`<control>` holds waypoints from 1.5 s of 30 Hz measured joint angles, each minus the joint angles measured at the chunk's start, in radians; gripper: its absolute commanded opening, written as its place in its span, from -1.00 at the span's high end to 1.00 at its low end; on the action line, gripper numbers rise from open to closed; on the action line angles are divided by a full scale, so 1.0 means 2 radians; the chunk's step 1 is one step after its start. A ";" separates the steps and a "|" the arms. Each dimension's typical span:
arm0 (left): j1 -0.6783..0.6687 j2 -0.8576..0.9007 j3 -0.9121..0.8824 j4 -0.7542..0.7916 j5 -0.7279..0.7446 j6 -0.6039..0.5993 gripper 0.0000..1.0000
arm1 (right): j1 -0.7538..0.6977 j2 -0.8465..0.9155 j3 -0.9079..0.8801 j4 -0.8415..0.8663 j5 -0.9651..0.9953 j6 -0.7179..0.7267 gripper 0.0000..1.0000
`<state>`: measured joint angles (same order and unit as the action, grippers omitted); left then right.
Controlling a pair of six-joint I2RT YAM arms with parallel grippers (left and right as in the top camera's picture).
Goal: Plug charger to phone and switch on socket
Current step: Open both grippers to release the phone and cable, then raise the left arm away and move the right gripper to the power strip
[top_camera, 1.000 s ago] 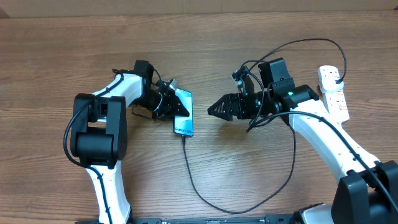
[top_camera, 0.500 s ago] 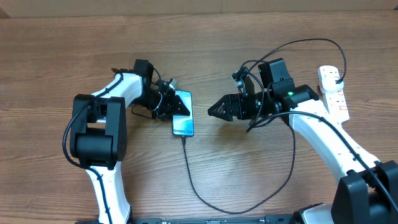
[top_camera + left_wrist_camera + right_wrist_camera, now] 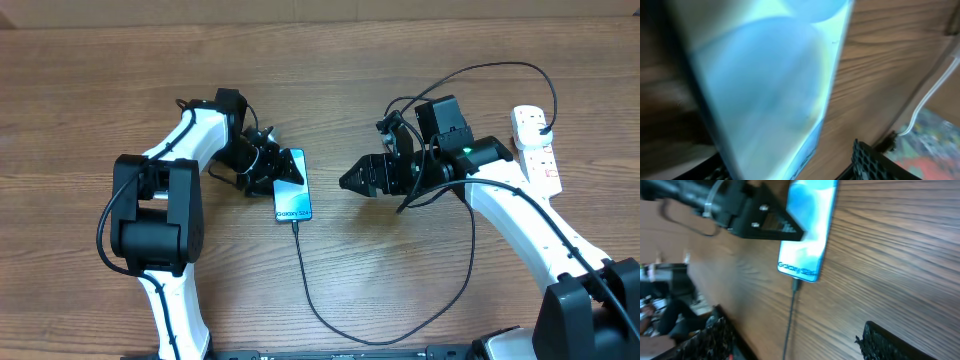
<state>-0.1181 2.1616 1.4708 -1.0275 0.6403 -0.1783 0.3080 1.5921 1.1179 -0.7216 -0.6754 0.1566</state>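
Overhead, left claw (image 3: 272,172) spread at phone (image 3: 293,192), charger (image 3: 301,265) plugged in, right claw (image 3: 346,181) spread.

I see the phone (image 3: 292,187) lying flat, screen lit blue-white, touching my left gripper (image 3: 266,168) and facing the right gripper (image 3: 350,180). The charger (image 3: 790,312) meets its bottom edge and loops round to the white socket (image 3: 536,150), well behind the right gripper.

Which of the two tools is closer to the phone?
The left tool, alongside the phone's edge; the right tool stands clear of it.
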 measured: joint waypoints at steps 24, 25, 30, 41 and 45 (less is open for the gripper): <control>0.001 0.003 0.199 -0.151 -0.207 -0.020 -1.00 | -0.202 0.000 0.000 -0.038 0.077 -0.001 -1.00; 0.001 -0.008 0.201 -0.149 -0.207 -0.020 -0.99 | -0.215 0.000 0.000 -0.039 0.085 0.000 -1.00; -0.001 -0.086 0.210 -0.126 -0.209 -0.019 -0.99 | -0.266 0.000 0.023 -0.044 0.138 0.010 -1.00; -0.016 -0.175 0.220 -0.124 -0.210 -0.010 -1.00 | -0.325 -0.002 0.045 0.073 0.303 0.047 -1.00; -0.016 -0.174 0.220 -0.140 -0.211 -0.010 -0.99 | -0.358 -0.002 0.045 0.104 0.352 0.056 -1.00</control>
<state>-0.1501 1.8130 1.9099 -1.3067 0.2192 -0.1986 -0.4072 1.5887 1.2083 -0.5133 0.0296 0.2687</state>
